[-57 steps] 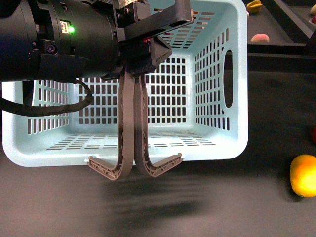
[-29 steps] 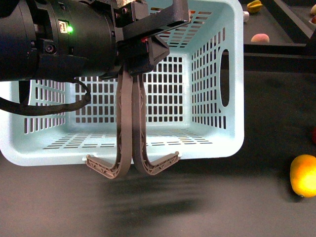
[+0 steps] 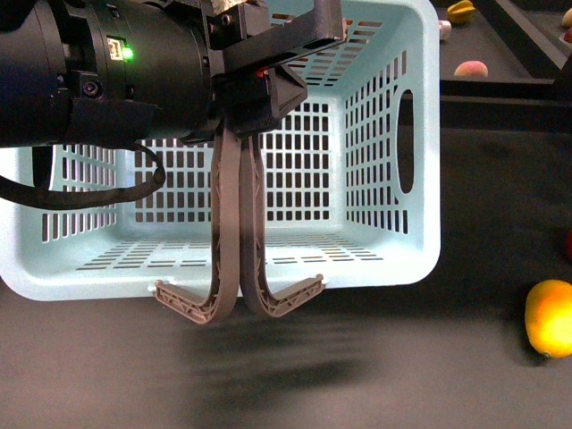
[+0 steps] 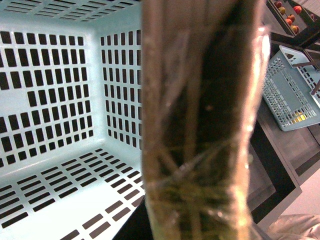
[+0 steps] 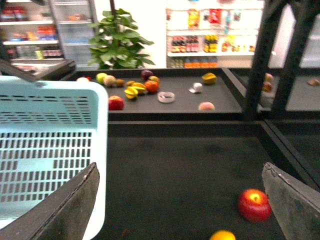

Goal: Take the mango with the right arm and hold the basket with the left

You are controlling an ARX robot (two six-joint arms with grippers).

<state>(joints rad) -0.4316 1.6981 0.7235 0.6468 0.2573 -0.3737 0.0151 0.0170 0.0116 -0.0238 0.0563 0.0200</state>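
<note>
At near centre: left gripper, fingers pressed together against the near rim of the light-blue basket. Near right: mango, lying loose. Right gripper: spread wide, empty.

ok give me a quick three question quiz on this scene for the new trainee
1. True or false: the mango lies inside the basket.
2. The right gripper is: A) shut on the mango, B) open and empty, C) shut on the basket.
3. In the right wrist view, which red fruit lies on the table near the mango?
Key: 1 false, it lies on the table, to the right of the basket; 2 B; 3 the red apple.
</note>
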